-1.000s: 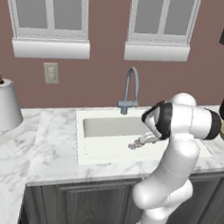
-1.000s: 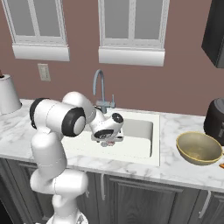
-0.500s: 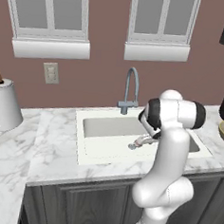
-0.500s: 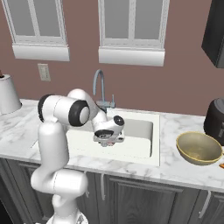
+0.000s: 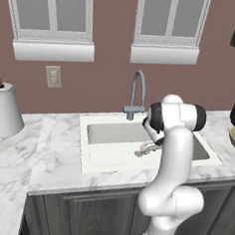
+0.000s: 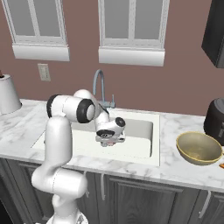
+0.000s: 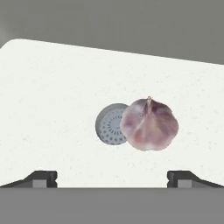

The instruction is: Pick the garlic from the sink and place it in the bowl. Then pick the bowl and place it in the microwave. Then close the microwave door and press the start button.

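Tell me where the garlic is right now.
In the hand view, the garlic lies on the sink floor, overlapping the round drain on the drain's right in that view.

We are looking at a home kitchen. A cream sink (image 5: 106, 161) with a curved metal faucet (image 5: 137, 93) is set into a white marble countertop (image 5: 16, 156) over dark grey cabinet doors (image 5: 102, 215). Behind it stand two white-framed windows (image 5: 50, 9) in a brownish-red wall, a wall outlet (image 5: 53, 76) and a paper towel roll (image 5: 6, 110); a tan bowl (image 6: 199, 148) rests beside the basin.
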Controlling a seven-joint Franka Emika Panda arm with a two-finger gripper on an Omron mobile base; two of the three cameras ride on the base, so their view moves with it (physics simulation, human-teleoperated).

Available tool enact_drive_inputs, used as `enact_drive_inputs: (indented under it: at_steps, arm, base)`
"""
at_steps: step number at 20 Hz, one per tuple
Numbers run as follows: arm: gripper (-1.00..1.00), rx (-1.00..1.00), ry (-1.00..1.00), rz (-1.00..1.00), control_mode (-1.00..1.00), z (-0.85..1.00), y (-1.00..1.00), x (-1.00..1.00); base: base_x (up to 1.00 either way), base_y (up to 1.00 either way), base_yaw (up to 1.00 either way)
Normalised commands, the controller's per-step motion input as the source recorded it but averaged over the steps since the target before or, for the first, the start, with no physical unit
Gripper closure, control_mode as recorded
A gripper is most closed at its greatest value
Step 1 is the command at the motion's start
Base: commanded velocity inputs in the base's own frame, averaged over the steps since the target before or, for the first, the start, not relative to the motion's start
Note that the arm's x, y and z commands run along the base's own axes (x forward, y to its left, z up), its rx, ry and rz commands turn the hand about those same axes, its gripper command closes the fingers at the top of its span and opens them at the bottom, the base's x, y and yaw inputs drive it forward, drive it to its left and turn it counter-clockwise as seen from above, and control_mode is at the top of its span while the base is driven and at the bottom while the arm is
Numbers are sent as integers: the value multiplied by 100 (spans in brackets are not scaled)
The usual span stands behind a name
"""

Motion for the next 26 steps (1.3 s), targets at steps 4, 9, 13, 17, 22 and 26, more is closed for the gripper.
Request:
enact_drive_inputs:
  at_steps: [4, 9, 13, 17, 22, 26]
  arm:
    - [-100, 0, 0, 0, -100, -30, 0, 42]
    - [-100, 0, 0, 0, -100, -26, 0, 28]
    - [-100, 0, 0, 0, -100, -31, 0, 29]
    - [-100, 0, 0, 0, -100, -30, 0, 26]
    - [100, 0, 0, 0, -100, -7, 0, 5]
    - [100, 1, 0, 0, -100, 8, -6, -6]
  base:
    - [0, 0, 0]
    - [0, 0, 0]
    - [0, 0, 0]
    - [0, 0, 0]
    - [0, 0, 0]
    - [0, 0, 0]
